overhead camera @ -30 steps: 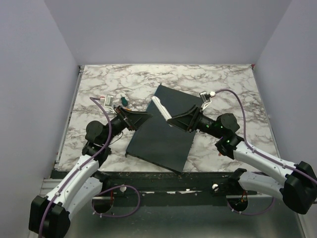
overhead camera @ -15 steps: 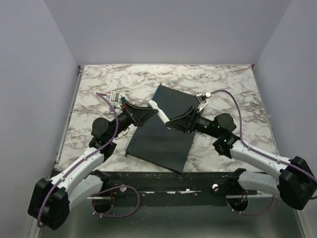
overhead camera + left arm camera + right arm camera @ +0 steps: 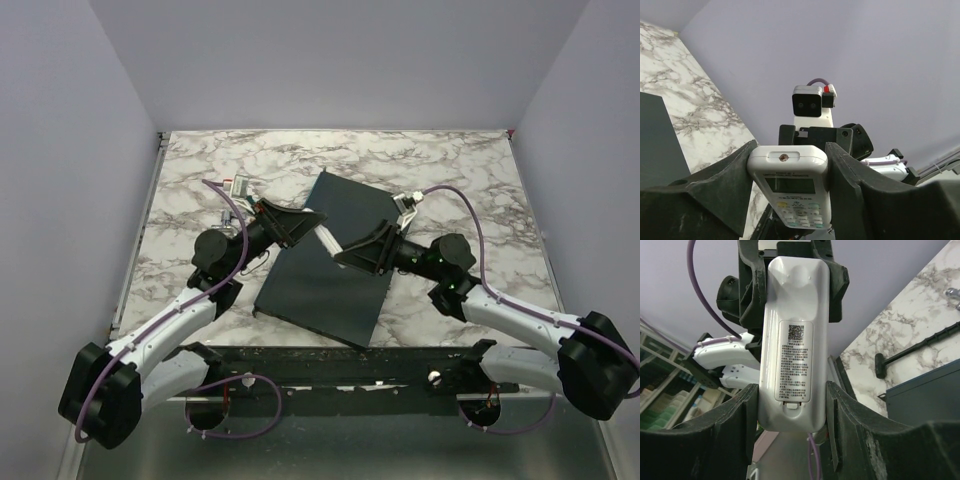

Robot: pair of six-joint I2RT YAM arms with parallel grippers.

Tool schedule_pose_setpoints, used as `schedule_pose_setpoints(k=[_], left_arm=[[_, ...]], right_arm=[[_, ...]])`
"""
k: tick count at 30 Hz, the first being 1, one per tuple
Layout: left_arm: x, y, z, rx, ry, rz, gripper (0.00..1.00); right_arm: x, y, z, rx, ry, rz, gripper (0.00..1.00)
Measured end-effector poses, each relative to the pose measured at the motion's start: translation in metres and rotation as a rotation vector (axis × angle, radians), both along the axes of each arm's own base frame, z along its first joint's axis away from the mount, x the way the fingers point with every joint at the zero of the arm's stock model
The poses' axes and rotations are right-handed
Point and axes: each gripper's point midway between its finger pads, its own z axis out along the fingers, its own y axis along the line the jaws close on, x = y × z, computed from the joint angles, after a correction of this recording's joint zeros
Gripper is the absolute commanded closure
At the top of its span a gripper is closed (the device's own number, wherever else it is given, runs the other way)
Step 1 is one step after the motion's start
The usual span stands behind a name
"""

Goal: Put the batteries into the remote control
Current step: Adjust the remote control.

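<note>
Top view: remote (image 3: 328,240) is held up over the dark slab (image 3: 320,295) on the desk (image 3: 450,170). Left end effector (image 3: 312,220) and right end effector (image 3: 342,252) each grip one end.
Left wrist: fingers (image 3: 735,180) are tight on the sides, buttons facing the camera.
Right wrist: label side faces the camera, pinched near the bottom.

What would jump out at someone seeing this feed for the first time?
The white remote control is held up over the dark grey slab at mid-table, clamped between the left pincer and the right pincer, one at each end. The left wrist view shows its screen and buttons; the right wrist view shows its labelled back.
</note>
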Motion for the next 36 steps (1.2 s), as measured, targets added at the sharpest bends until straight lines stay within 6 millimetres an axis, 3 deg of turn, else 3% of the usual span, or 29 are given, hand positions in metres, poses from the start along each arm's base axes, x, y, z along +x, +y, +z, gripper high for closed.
schedule_pose_setpoints(k=[2,5,9,13,18,26,31,36], left_arm=[[0.0,-0.001,0.0,-0.002,0.0,-0.001,0.76],[0.001,-0.003,-0.002,0.0,0.005,-0.004,0.99],[0.002,-0.004,-0.004,0.006,0.007,-0.003,1.0],[0.003,-0.005,-0.006,0.03,0.013,0.002,1.0],[0.008,-0.002,-0.017,0.112,0.064,0.05,1.0],[0.02,0.008,-0.029,0.23,0.186,0.144,1.0],[0.024,0.012,-0.044,0.275,0.24,0.178,1.0],[0.021,0.011,-0.051,0.255,0.189,0.163,1.0]], right_arm=[[0.0,0.0,-0.002,0.001,-0.002,-0.001,0.98],[0.001,-0.001,-0.004,0.001,0.002,-0.011,0.86],[0.002,-0.001,-0.006,-0.002,-0.001,-0.015,0.41],[0.007,-0.001,-0.014,-0.035,-0.025,-0.039,0.2],[0.019,-0.002,-0.026,-0.146,-0.096,-0.099,0.14],[0.034,-0.005,-0.021,-0.31,-0.288,-0.148,0.13],[0.034,-0.006,-0.034,-0.363,-0.289,-0.14,0.13],[0.028,-0.004,-0.029,-0.31,-0.251,-0.119,0.09]])
